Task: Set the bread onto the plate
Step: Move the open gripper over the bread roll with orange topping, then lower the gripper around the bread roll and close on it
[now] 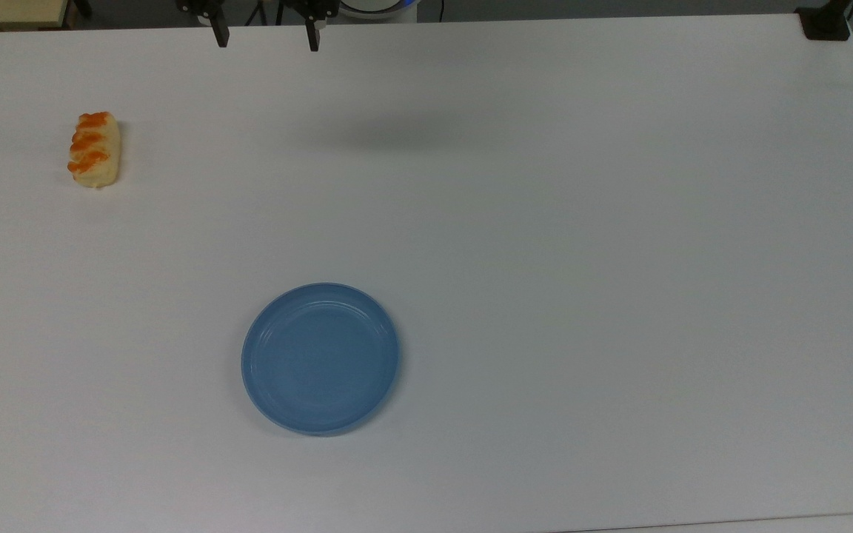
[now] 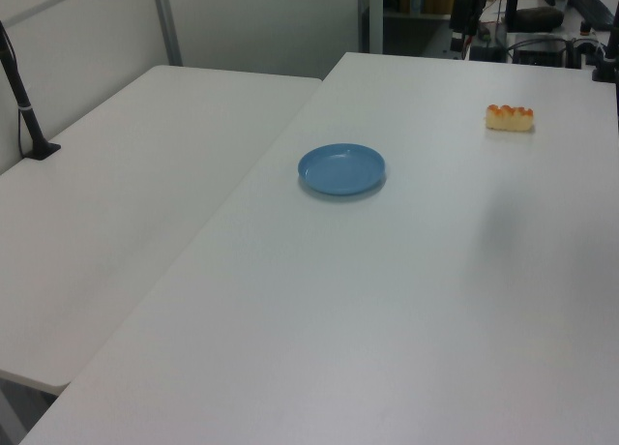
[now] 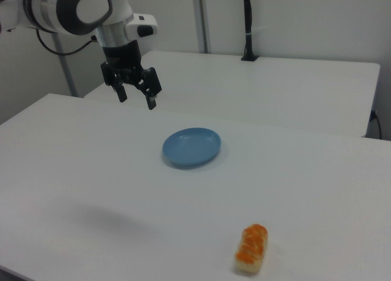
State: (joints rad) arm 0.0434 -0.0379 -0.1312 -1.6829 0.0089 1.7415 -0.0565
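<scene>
The bread, a pale-tan roll with orange-glazed stripes, lies on the white table at the top view's left; it also shows at the left view's far right and at the right view's bottom. The round blue plate sits bare on the table, seen too in the left view and the right view. My gripper hangs open high above the table with nothing between its fingers, far from both things; its two fingertips reach in at the top view's upper edge.
The white table is broad around the plate and bread. A second white table adjoins it, with a black post clamped on it. A black clamp sits at the top view's upper right corner. My arm's shadow lies on the table.
</scene>
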